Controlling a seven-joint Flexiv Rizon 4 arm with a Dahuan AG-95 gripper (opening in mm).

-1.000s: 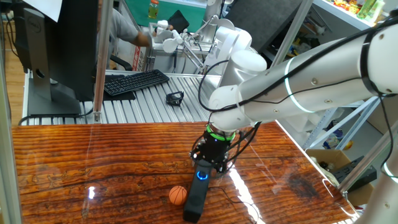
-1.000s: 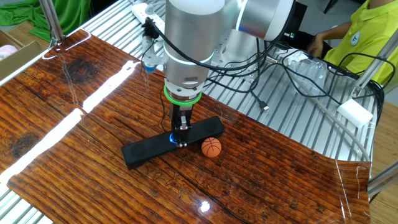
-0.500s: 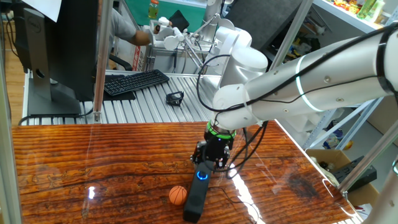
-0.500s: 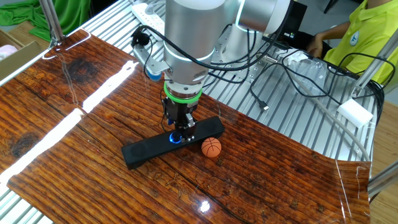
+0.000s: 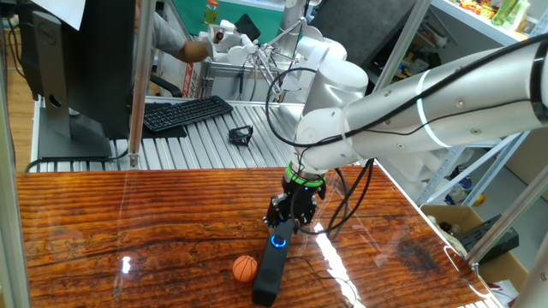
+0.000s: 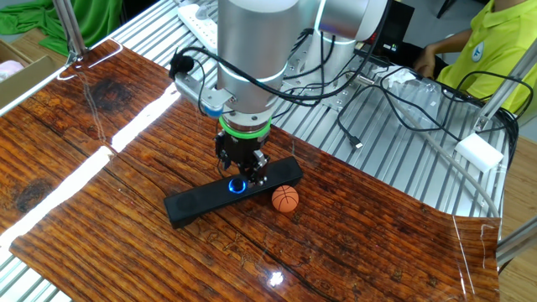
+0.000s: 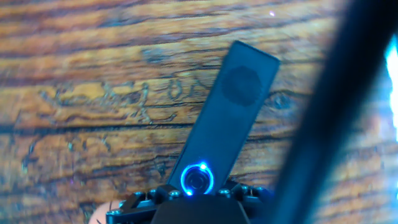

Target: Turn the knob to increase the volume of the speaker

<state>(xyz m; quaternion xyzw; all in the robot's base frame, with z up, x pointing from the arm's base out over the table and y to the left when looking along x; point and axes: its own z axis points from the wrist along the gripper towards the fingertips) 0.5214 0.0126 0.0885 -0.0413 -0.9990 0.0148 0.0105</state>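
The brand name Dell can be read on the monitor's back. The speaker (image 6: 232, 192) lies low in the middle of the frame on the wooden table (image 6: 101, 168), with the orange ball (image 6: 285, 198) just beside it. The knob (image 7: 197, 179) glows blue. The gripper (image 6: 242, 178) sits over the knob, but whether it pinches it cannot be told. Since the earlier frames, the hand has twisted around.

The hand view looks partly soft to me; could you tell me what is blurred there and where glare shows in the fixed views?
Hand view: a dark out-of-focus band crosses the right; the knob glows sharply. Both fixed views: white glare streaks on the table.
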